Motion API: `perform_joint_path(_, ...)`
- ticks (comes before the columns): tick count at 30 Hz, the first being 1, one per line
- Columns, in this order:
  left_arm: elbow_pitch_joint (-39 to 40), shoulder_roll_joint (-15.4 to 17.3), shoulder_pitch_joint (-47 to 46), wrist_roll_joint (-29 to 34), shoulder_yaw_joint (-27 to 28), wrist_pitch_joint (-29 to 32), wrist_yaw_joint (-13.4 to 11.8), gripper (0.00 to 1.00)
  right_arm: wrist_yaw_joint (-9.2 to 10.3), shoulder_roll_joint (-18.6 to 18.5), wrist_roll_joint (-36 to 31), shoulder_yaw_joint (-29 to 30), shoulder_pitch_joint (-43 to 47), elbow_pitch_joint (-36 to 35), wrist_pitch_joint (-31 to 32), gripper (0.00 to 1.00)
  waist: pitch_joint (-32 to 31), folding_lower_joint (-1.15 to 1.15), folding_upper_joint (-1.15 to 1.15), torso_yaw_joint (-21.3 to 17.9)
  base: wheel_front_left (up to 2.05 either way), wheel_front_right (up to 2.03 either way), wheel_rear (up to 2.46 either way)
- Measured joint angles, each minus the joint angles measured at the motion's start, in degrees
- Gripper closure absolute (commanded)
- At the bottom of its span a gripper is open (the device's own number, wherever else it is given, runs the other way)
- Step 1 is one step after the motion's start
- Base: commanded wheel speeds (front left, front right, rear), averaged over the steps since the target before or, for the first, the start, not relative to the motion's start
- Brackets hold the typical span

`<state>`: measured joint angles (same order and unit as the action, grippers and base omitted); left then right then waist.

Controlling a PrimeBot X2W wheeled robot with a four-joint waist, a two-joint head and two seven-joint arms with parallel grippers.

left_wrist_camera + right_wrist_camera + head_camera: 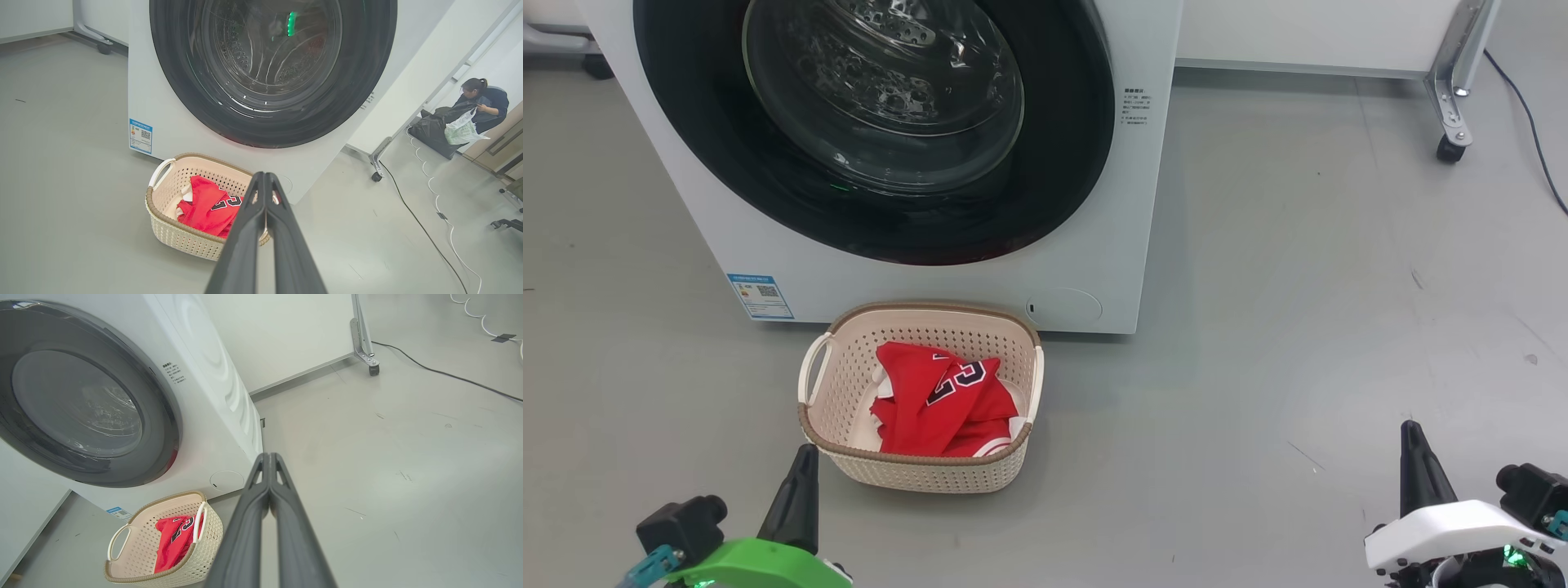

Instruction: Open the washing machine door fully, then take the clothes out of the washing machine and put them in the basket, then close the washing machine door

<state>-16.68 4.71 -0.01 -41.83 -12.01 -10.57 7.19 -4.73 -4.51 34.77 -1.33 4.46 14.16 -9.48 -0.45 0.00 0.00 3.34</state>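
Numerals "23" show on clothes (931, 400) in basket (915, 310); left gripper (805, 454), right gripper (1411, 431) pinched together.

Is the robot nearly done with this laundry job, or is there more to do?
It looks finished. The red clothes lie in the basket, and the washing machine door sits shut. Nothing is in hand: the left gripper and right gripper are shut, empty, clear of both. Nothing obvious seems left.

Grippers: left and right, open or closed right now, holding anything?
Left gripper: closed, holding nothing.
Right gripper: closed, holding nothing.
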Motion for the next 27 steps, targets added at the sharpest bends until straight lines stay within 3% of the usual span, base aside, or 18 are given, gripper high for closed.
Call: perform_joint_path(27, 0.38, -0.15, -0.26, -18.03, 4.86, 5.53, 0.00, 1.00, -0.74, 0.87, 19.50, 3.37, -2.97, 0.65, 5.73, 1.00, 0.21, 0.00, 0.00, -1.20, 0.00, 0.00, 0.00)
